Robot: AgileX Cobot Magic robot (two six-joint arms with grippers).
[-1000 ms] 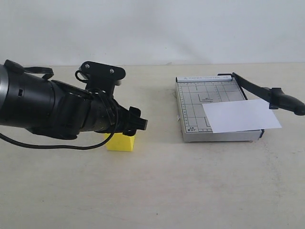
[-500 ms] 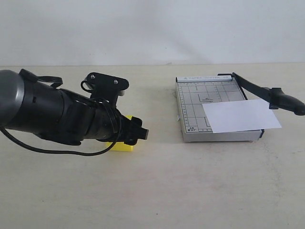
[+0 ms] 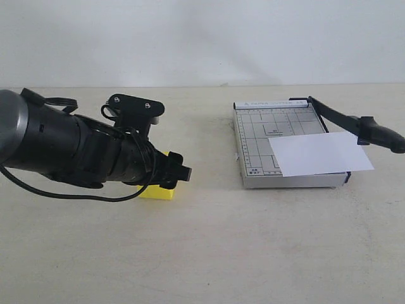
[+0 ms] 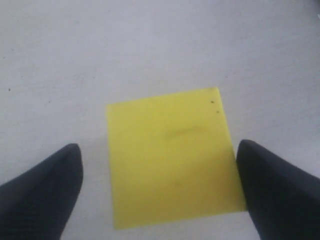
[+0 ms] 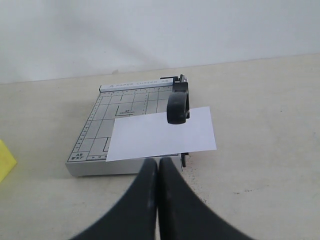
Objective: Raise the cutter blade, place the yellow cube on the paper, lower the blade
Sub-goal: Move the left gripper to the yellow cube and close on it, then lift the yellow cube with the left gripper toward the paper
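In the exterior view, the left arm (image 3: 69, 149) reaches in from the left edge of the frame and angles down toward the centre-left. The left gripper (image 3: 179, 172) sits low over the yellow cube (image 3: 158, 193), which rests on the beige table (image 3: 253, 253) well apart from the paper trimmer. Only the cube's lower edge shows beneath the arm. The left wrist view shows the dark fingers (image 4: 47, 187) spread wide on either side of the cube (image 4: 170, 155). One finger is close against the cube's edge, a strip of table shows between the other and the cube, and the cube is not pinched. At centre-right of the exterior frame, the grey gridded trimmer base (image 3: 259, 136) carries the white paper (image 3: 319, 154), which overhangs the base's right side. The cutter blade (image 3: 342, 118) slants from its hinge at the base's far corner out toward the right edge. Its thick handle (image 3: 380, 134) overlaps the paper's far right corner, and I cannot tell whether it touches the paper. In the right wrist view, the right gripper (image 5: 158, 162) has its fingers pressed together with nothing between them and points toward the paper (image 5: 160, 135).
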